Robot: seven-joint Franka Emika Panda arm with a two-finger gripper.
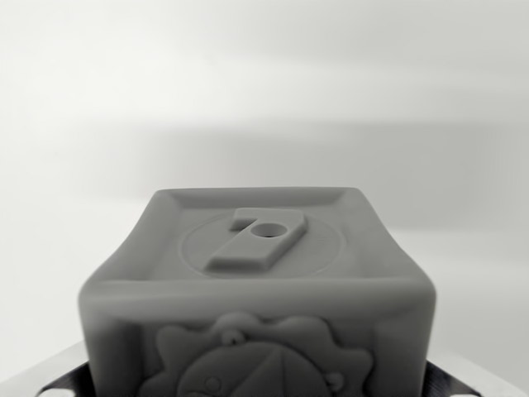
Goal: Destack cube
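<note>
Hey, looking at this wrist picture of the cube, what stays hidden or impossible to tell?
- Anything beneath the cube: the wrist view's bottom edge cuts it off, so no lower cube shows.
- The embossed front figure: its lower part is cropped by the same edge.
- The gripper: only dark and pale slivers at the bottom corners, so open or shut cannot be told.
- The background: blurred, featureless grey-white.

Plain white bg surface [264,83], blurred, w/ soft grey shadow

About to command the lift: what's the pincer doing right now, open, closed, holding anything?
Pincer: only dark and pale parts show at the bottom corners beside the grey cube; whether it is open or shut on the cube cannot be told.
</note>
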